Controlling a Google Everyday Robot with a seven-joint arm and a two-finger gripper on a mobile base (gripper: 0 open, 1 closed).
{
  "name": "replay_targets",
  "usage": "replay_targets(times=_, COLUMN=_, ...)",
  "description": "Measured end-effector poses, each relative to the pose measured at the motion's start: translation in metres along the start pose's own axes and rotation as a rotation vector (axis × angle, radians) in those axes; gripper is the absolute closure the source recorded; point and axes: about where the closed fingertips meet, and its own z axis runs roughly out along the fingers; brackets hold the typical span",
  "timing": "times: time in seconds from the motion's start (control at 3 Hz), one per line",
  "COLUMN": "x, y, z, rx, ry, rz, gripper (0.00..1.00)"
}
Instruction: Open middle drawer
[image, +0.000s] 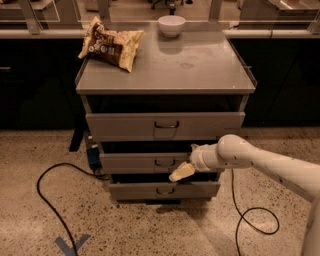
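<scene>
A grey metal cabinet (165, 70) stands in the middle of the camera view with three drawers. The middle drawer (130, 162) has a wide low front and a small dark wire handle (164, 162) at its centre; it sticks out slightly. My white arm comes in from the right. My gripper (182, 171) with pale yellowish fingers sits just right of and slightly below that handle, against the lower edge of the middle drawer front. The top drawer (125, 126) has a taller front; the bottom drawer (130, 190) is low.
A chip bag (110, 44) and a white bowl (171, 25) lie on the cabinet top. Black cables (45, 192) loop on the speckled floor left and right of the cabinet. Blue tape (70, 245) marks the floor. Dark counters run behind.
</scene>
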Motion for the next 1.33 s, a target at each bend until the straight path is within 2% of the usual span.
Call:
replay_targets(times=0.33, x=0.010, y=-0.005, z=0.031, rx=-0.058, ry=-0.005, rz=0.029, gripper=0.00)
replay_targets(times=0.67, x=0.009, y=-0.008, z=0.035, rx=-0.059, ry=-0.010, rz=0.031, gripper=0.00)
replay_targets(times=1.33, x=0.002, y=-0.027, z=0.060, rx=-0.056, ry=-0.014, rz=0.028, gripper=0.00)
